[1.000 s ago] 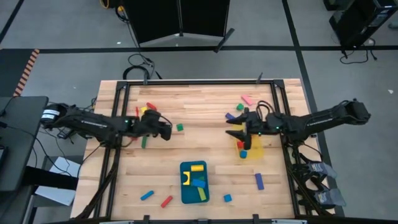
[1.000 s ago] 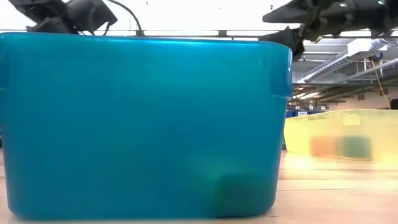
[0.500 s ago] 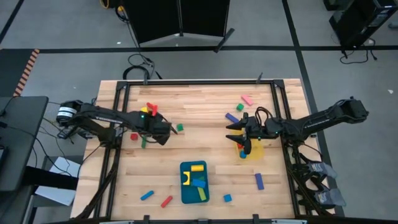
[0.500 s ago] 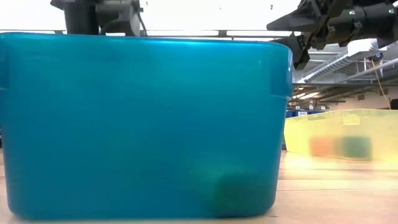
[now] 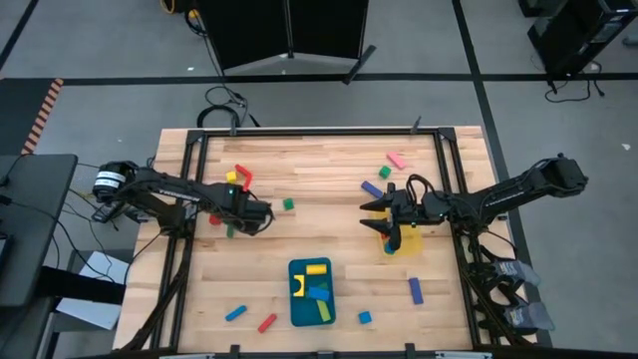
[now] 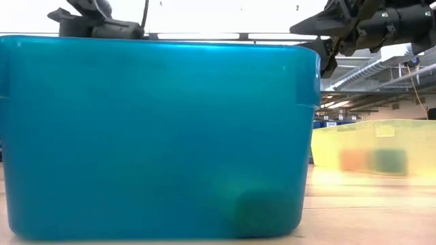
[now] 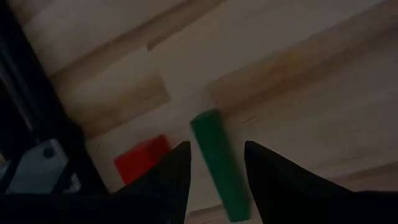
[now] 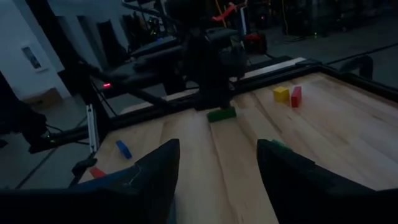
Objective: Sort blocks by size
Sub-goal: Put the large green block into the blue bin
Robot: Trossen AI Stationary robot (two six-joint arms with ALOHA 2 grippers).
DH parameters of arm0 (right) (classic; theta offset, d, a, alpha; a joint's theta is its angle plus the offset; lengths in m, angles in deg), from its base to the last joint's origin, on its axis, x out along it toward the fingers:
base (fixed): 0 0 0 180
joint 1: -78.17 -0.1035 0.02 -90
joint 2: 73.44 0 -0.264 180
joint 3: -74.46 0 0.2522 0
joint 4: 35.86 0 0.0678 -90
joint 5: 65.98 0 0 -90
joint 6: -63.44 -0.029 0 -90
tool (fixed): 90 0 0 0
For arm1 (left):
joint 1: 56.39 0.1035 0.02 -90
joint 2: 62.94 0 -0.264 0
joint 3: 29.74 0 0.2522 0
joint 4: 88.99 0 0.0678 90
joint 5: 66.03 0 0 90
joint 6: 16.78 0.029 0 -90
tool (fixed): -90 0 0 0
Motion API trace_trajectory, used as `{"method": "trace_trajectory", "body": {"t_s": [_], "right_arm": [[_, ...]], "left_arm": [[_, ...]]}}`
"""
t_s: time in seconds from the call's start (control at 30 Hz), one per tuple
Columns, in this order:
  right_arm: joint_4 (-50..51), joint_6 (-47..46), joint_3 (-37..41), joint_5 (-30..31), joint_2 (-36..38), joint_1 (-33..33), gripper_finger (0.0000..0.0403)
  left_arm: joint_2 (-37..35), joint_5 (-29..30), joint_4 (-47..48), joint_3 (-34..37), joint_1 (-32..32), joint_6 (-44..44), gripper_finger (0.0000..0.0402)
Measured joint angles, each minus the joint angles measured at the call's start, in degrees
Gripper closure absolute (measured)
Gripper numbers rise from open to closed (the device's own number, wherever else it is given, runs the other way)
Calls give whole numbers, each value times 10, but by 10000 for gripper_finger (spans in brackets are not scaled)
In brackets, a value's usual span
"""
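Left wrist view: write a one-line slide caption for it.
Open left gripper straddles a green bar lying on the wooden table, a red block close beside it.

I find no text, label, brand, number or sign that I can read in any view: not on my arms, not on the blocks, not in the room behind the tabletop.
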Motion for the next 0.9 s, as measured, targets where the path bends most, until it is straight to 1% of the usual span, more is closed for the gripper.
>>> {"method": "trace_trajectory", "body": {"t_s": [0.23,0.4,0.67,0.7,0.77,0.87,0.9], "right_arm": [[-3,3,0,0,0,-1,178],[-4,3,0,0,0,-1,179],[-7,-2,0,0,0,-1,181],[-7,-2,0,0,0,-1,181],[-7,-2,0,0,0,-1,182],[-9,-2,0,0,0,-1,182],[-12,-2,0,0,0,-1,182]], "left_arm": [[0,-4,-11,22,0,-14,243],[0,-10,-53,44,0,-12,243],[-3,-40,-124,96,0,-9,246],[-3,-41,-130,99,0,-2,251],[-3,-44,-139,99,-1,19,273],[-1,-44,-149,90,-6,61,336],[-1,-45,-154,86,-7,77,343]]}}
